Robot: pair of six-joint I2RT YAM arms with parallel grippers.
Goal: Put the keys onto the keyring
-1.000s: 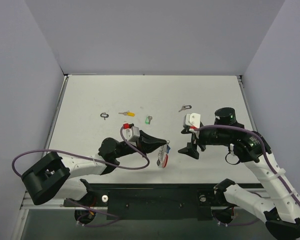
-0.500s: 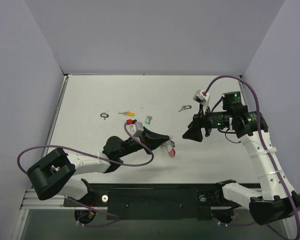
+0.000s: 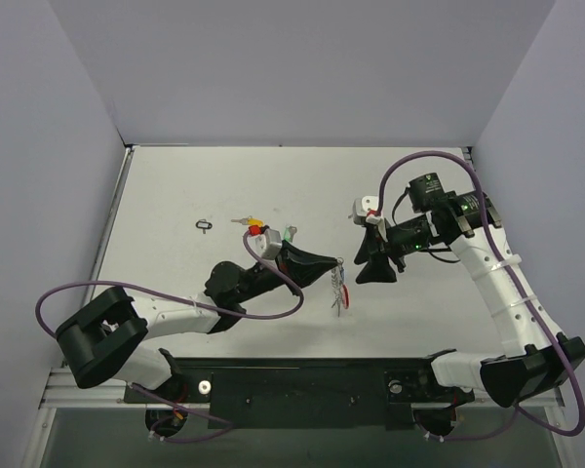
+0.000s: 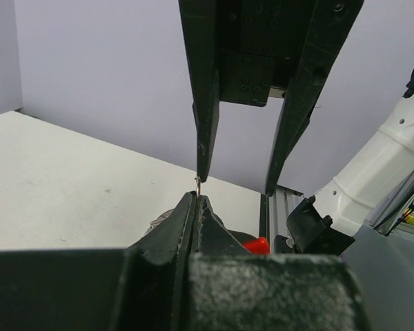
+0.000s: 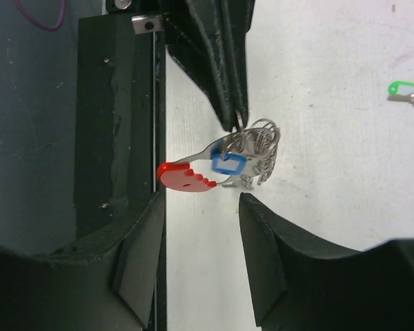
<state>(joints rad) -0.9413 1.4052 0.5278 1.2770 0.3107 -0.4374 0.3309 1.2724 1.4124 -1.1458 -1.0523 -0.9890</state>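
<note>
**A:** Where is the keyring just now?

**B:** Your keyring (image 5: 257, 146) hangs above the worktop (image 3: 419, 185), near its middle. It is pinched at the silver wire by your left gripper (image 4: 196, 201), whose jaws are pressed tight together on it. The red tag (image 5: 183, 176) sits at the end away from the pinch. A blue tag (image 5: 228, 163) lies against the coils of the ring.

**A:** And the other arm?

**B:** Your right gripper (image 5: 201, 205) faces the keyring from the right side. Its jaws stand apart and hold nothing. From its wrist camera, the red tag lies just off the gap between its fingertips, not touching either one. From the left wrist camera, its two fingers come down from above, and one of them ends just over the tips of the left gripper.

**A:** What else lies around them?

**B:** The green-tagged key (image 5: 402, 89) rests on the worktop just behind your left wrist. The yellow-tagged key (image 3: 246, 221) lies a little further left. A small black loop (image 3: 205, 225) lies left of that again, too small to tell whether a key hangs on it.
</note>
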